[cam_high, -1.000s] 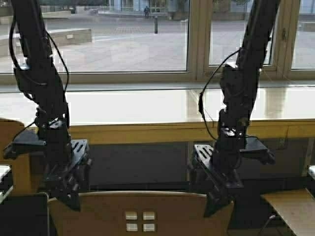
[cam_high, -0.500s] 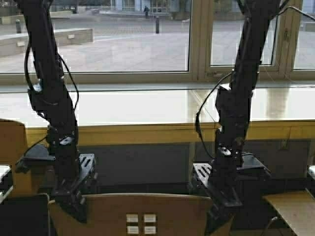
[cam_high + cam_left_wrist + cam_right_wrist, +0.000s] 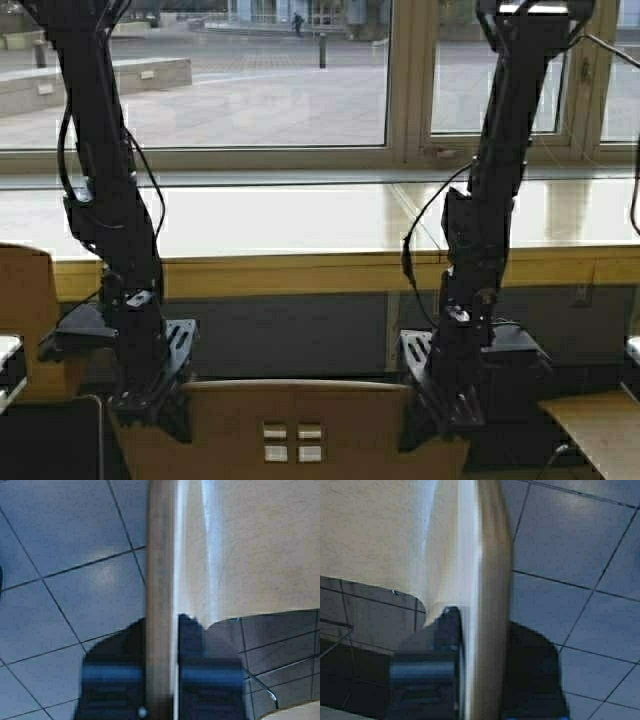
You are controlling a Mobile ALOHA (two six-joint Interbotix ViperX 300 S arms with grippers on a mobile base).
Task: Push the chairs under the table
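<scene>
I have both grippers, left (image 3: 160, 415) and right (image 3: 430, 425), clamped on the chair (image 3: 300, 430) backrest's top edge, one at each end, with the table (image 3: 300, 225) straight ahead across that edge.

A wide window with pale frames (image 3: 400, 90) fills the far wall, looking out on a grey paved plaza (image 3: 260, 100) in flat daylight, with a low concrete block (image 3: 120, 80) at its left and a dark bollard (image 3: 322, 50) farther off. Below the glass runs a pale sill (image 3: 300, 178). The floor is blue-grey square tiles with dark grout lines (image 3: 75, 580)
</scene>
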